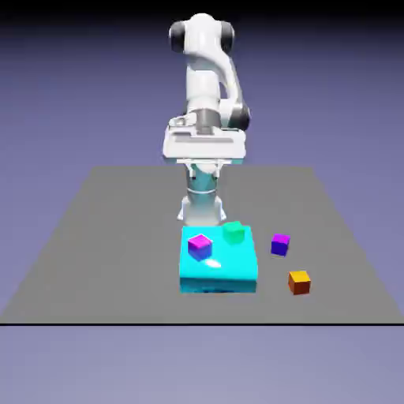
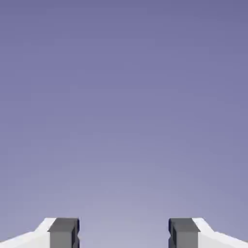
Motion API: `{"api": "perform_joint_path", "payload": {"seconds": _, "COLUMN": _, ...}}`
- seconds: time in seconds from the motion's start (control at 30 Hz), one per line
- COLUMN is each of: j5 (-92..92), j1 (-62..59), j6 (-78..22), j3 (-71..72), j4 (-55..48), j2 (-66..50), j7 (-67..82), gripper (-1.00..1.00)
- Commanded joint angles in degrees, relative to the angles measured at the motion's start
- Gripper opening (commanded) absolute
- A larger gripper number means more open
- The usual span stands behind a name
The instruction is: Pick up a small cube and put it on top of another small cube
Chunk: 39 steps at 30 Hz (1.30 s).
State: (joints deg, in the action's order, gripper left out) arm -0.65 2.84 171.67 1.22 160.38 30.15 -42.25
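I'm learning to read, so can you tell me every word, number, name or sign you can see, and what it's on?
There are none that I can read.
The pink-topped cube, green cube, purple cube and orange cube show only color.
The cyan block and the robot arm show no writing either.

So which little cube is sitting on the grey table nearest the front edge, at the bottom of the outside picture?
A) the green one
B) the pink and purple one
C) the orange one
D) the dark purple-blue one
C: the orange cube sits lowest in the exterior view, closest to the grey table's front edge.
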Motion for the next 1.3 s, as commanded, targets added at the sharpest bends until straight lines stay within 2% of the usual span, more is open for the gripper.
{"api": "perform_joint_path", "payload": {"seconds": 0.0, "j5": -0.54, "j1": 1.79, "j6": -1.94, "j3": 1.01, "j4": -0.52, "j2": -2.08, "j7": 0.17, "gripper": 0.00}}
{"api": "perform_joint_path", "payload": {"seconds": 0.57, "j5": -9.49, "j1": 31.33, "j6": -33.93, "j3": 17.77, "j4": -9.07, "j2": -36.39, "j7": 2.98, "gripper": 0.00}}
{"api": "perform_joint_path", "payload": {"seconds": 0.8, "j5": -18.20, "j1": 34.45, "j6": -22.84, "j3": 11.84, "j4": -8.37, "j2": -47.62, "j7": -3.24, "gripper": 0.00}}
{"api": "perform_joint_path", "payload": {"seconds": 0.83, "j5": -18.20, "j1": 34.45, "j6": -22.84, "j3": 11.84, "j4": -8.37, "j2": -47.62, "j7": -3.24, "gripper": -1.00}}
{"api": "perform_joint_path", "payload": {"seconds": 1.03, "j5": -10.15, "j1": 31.57, "j6": -33.09, "j3": 17.32, "j4": -9.02, "j2": -37.24, "j7": 2.51, "gripper": -1.00}}
{"api": "perform_joint_path", "payload": {"seconds": 1.27, "j5": -9.74, "j1": 19.13, "j6": -46.94, "j3": 4.08, "j4": -14.68, "j2": -28.01, "j7": 10.96, "gripper": -1.00}}
